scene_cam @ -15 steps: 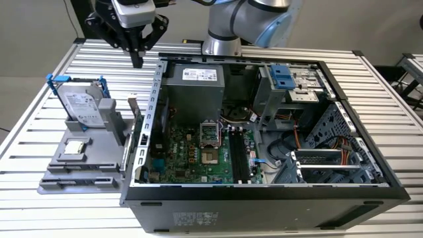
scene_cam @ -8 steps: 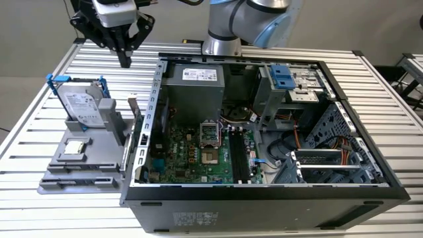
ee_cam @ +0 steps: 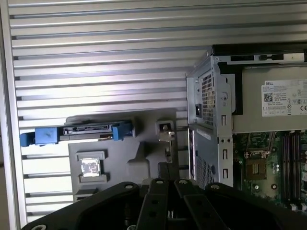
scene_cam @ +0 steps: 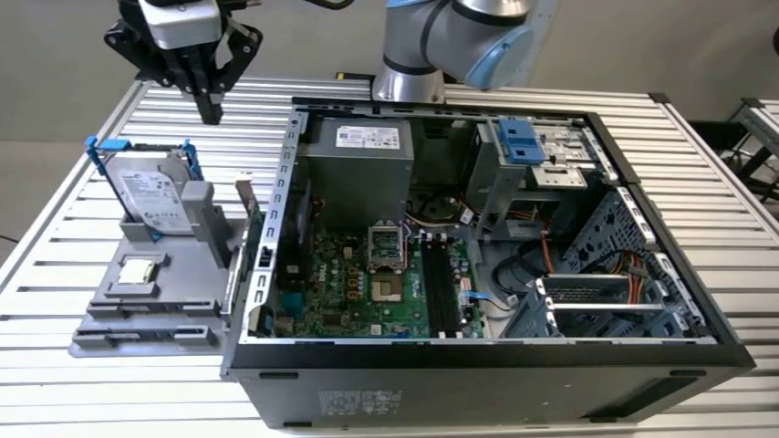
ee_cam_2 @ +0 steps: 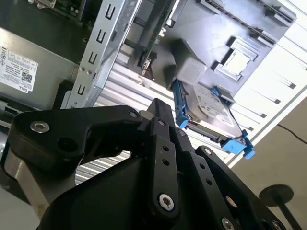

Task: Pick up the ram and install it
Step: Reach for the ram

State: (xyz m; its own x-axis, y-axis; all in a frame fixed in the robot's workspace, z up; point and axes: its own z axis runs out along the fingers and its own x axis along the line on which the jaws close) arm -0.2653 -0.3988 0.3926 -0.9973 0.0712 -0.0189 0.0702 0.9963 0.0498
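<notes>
Tabletop [scene_cam: 122,392]: carries the computer case [scene_cam: 487,365] and, just beside it on the exterior view's left, the holder [scene_cam: 134,319].
Holder: the hard drive [scene_cam: 156,196] stands upright at its far end; the processor chip [scene_cam: 138,270] lies flat in a recess nearer the camera.
Ram [ee_cam_2: 156,38]: stands on edge in the slotted supports at the holder's near end.
Case: lies open; the motherboard [scene_cam: 353,292] sits on its floor, with the power supply [scene_cam: 359,173] behind it and the drive cage [scene_cam: 535,151] on the exterior view's right.
Arm base [scene_cam: 408,82]: stands on the tabletop behind the case.
Jaws: hang above the tabletop, beyond the holder's far end, apart from the hard drive.
</notes>
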